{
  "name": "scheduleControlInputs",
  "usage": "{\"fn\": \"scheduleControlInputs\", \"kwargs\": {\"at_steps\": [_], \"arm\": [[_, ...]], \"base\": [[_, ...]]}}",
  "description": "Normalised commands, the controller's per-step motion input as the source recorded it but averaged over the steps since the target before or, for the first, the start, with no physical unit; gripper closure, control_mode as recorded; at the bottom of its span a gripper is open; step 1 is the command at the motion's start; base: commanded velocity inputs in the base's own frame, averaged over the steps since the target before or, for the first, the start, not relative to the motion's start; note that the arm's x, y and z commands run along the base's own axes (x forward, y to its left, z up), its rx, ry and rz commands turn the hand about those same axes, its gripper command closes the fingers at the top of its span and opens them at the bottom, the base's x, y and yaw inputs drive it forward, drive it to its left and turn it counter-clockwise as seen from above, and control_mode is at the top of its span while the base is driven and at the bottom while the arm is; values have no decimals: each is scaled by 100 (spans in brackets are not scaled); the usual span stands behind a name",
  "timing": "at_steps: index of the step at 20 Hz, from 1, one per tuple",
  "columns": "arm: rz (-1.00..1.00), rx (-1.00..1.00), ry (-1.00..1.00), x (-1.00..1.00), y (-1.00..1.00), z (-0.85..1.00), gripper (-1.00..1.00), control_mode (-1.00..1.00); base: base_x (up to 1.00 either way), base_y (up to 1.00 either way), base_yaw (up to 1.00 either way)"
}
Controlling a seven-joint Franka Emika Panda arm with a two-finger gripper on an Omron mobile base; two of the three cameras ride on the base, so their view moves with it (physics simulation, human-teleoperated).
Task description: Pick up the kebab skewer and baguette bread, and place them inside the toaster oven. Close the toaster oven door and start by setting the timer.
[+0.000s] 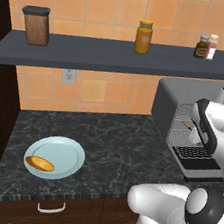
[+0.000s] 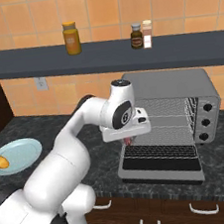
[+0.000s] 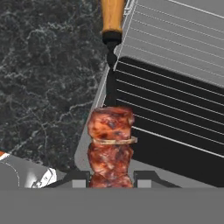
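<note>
Gripper (image 3: 111, 181) is clamping the skewer (image 3: 110, 144) by its meat chunks, hanging over the open door (image 2: 160, 160) in front of the oven (image 2: 175, 105). Skewer's wood handle is pointing away from the hand. Baguette (image 1: 39, 163) is lying on the plate (image 1: 65, 153), well left on the counter (image 1: 119, 145).

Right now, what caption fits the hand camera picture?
Gripper shut on the kebab skewer, held over the toaster oven door, which lies open.

Kebab skewer (image 3: 110, 148) bottom below frame
</note>
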Motion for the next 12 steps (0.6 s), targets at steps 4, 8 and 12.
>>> {"fn": "scheduleControlInputs", "kwargs": {"at_steps": [4,8,12], "arm": [[0,0,2,26,-24,-47,100,-100],[0,0,1,14,-9,-44,100,-100],[0,0,0,18,-9,-19,100,-100]], "base": [[0,0,0],[0,0,0],[0,0,0]]}}
